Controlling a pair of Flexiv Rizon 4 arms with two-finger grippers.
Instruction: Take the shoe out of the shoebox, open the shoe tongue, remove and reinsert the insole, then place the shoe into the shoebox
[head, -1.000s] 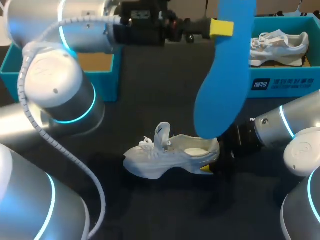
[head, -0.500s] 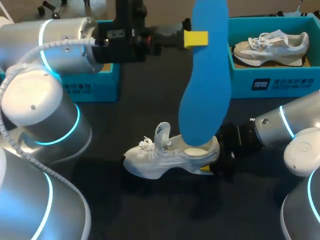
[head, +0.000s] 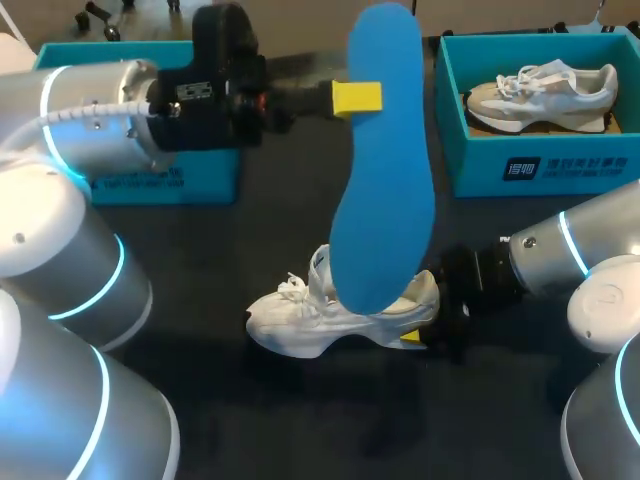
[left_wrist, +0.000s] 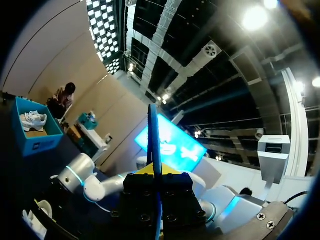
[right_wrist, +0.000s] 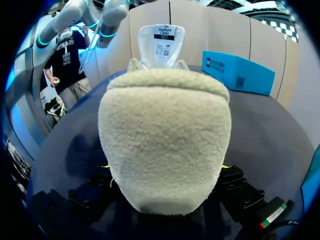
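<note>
Nearest us in the head view, the white shoe (head: 320, 320) stands on its sole on the dark table (head: 250, 420), toe towards our left and laces loose. Our right arm (head: 580, 255) comes in low from the right, and the right jaws are clamped on the shoe's heel. From above only a sliver of yellow shows under that heel. The right wrist view shows more of the grip: the fleecy heel (right_wrist: 165, 150) fills the space between the jaws, with a thin yellow edge against it on either side. Beyond the heel the tongue (right_wrist: 161, 40) stands upright.

Above the shoe hangs the blue insole (head: 380, 200), roughly on end. From the head camera its lower end overlaps the shoe's opening, and we cannot tell whether the two touch. Our left arm (head: 90, 110) reaches in from the left. The left jaws are closed on the insole's upper part, one yellow tip flat against its face. The left wrist view sees the insole (left_wrist: 154, 145) edge-on, as a thin blue line rising from between the jaws.

Farthest back, the left shoebox (head: 150, 180) sits partly behind our left arm. The right shoebox (head: 540, 165) holds a second shoe (head: 545, 95).
</note>
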